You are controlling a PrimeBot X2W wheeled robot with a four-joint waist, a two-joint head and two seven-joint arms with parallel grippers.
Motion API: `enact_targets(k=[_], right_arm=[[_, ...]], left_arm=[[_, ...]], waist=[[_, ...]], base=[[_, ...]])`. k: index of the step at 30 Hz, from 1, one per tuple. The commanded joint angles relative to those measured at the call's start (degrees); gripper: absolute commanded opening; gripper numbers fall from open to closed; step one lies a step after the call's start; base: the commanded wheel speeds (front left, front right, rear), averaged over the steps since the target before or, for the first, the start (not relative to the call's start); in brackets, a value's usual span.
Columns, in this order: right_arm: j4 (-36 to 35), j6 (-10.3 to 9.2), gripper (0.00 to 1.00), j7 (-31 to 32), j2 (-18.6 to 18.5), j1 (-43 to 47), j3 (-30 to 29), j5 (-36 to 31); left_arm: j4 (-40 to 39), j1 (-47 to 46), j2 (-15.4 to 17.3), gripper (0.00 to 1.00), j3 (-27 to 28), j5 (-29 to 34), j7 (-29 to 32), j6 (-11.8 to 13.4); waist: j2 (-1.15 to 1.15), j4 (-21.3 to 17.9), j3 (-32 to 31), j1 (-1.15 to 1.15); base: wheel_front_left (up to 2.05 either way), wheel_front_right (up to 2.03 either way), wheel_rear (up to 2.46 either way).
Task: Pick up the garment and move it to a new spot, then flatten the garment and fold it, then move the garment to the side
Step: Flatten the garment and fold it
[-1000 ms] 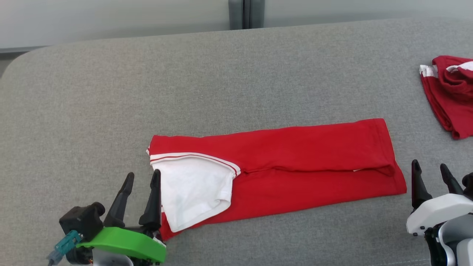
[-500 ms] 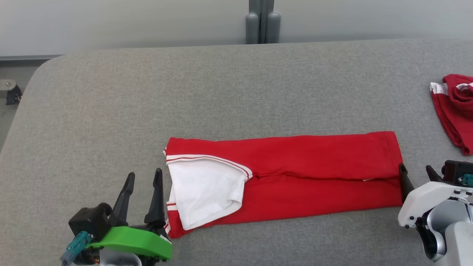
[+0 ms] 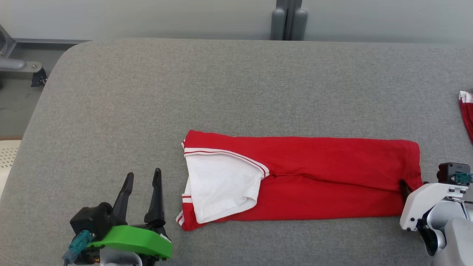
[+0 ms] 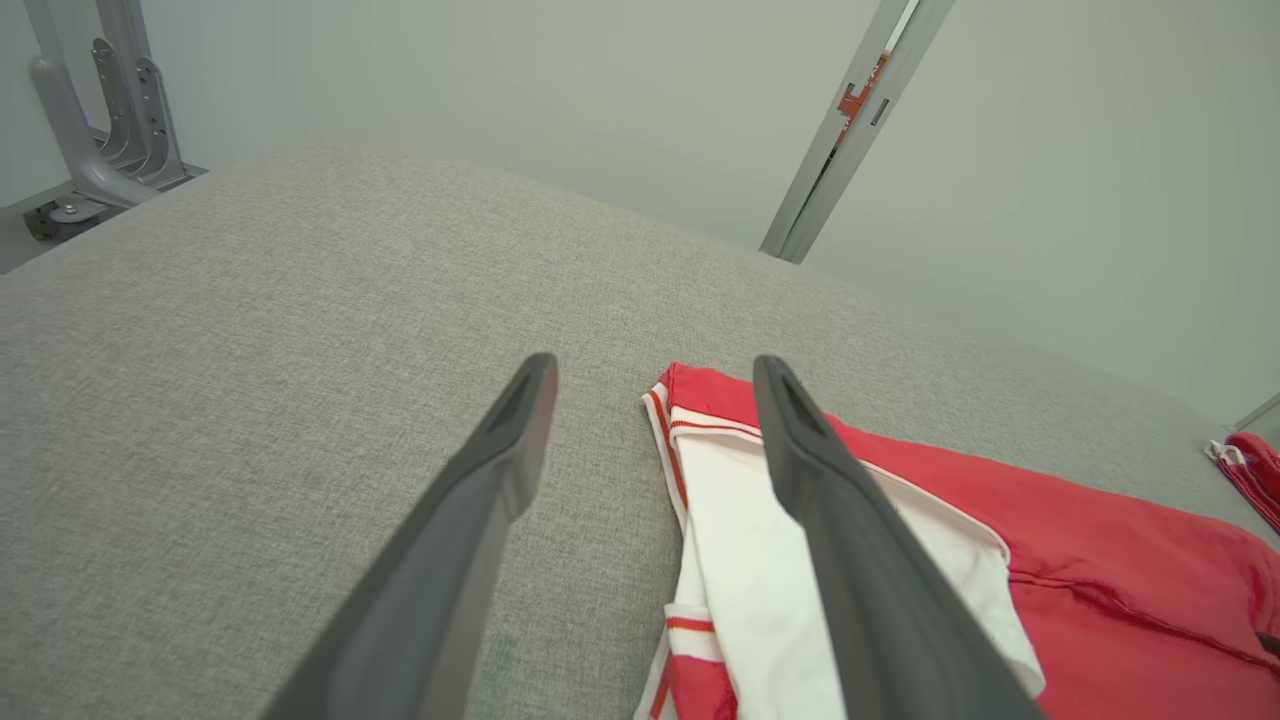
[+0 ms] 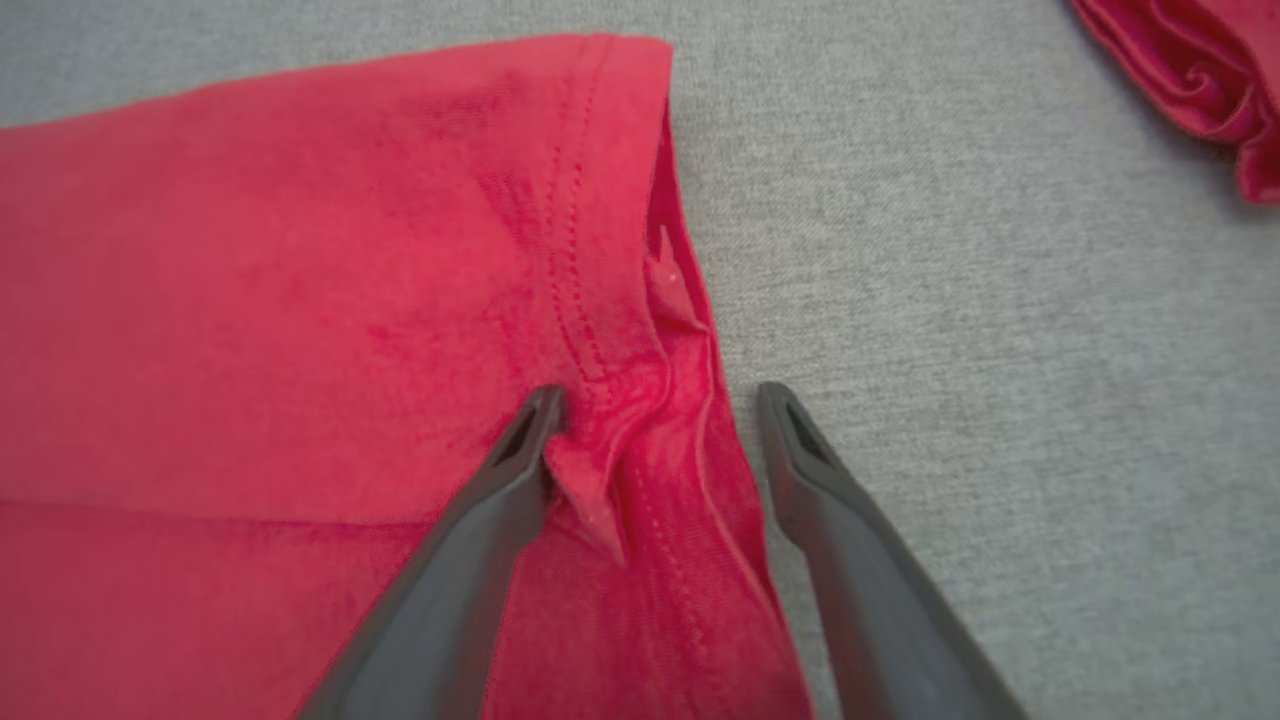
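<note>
Garment [image 3: 314, 177] — red knit oblong, left gripper [image 3: 144, 172] spread, right gripper [image 5: 660, 392] spread, perhaps brushing hem [image 5: 585, 300].

Garment [image 3: 332, 177] lying on table [image 3: 221, 85]; second garment [image 3: 468, 118] well apart, rightward

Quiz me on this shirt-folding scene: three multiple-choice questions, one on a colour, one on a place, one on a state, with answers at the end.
1. The sleeve folded onto the red garment is:
A. blue
B. white
C. grey

2. The right gripper is:
A. at the sleeve
B. at the garment's right-end hem
C. at the garment's middle

3. The left gripper is:
A. shut on the sleeve
B. shut, empty
C. open, holding nothing

Answers:
1 B: white cloth with red-striped trim.
2 B: its fingers straddle the hem in the right wrist view.
3 C: its fingers stand apart beside the garment.
</note>
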Motion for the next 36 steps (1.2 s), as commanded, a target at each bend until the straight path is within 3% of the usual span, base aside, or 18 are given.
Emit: enact_targets(k=[1,2,19,26,36], right_arm=[[1.5,-0.09,0.22,0.4,0.1,0.1,0.6,0.5],[1.9,-0.09,0.0,0.1,-0.1,-0.2,0.9,1.0],[-2.3,-0.11,0.0,-4.5,-5.3,0.0,-1.3,4.7],[-8.0,-0.1,0.0,-4.8,-2.8,0.7,0.1,5.1],[-21.7,-0.08,0.0,-3.3,1.9,4.1,10.5,7.6]], left_arm=[[0.0,-1.1,0.0,1.0,0.2,0.1,-0.4,0.2],[0.0,-1.1,0.0,1.0,0.3,0.1,-0.4,0.3],[1.5,-2.6,0.9,1.0,-0.7,0.9,-1.0,-1.3],[3.0,-3.9,1.3,1.0,-0.4,2.1,-1.6,-1.0],[5.5,-4.3,0.9,1.0,0.9,3.6,-2.6,-1.4]], waist=[[0.0,-0.2,-0.1,0.0],[0.0,-0.5,-0.1,0.0],[0.0,-8.0,-2.5,0.0],[0.0,-8.7,-2.0,0.0],[0.0,-3.7,-2.6,0.0]], base=[[0.0,0.0,0.0],[0.0,0.0,0.0],[0.0,0.0,0.0],[0.0,0.0,0.0],[0.0,0.0,0.0]])
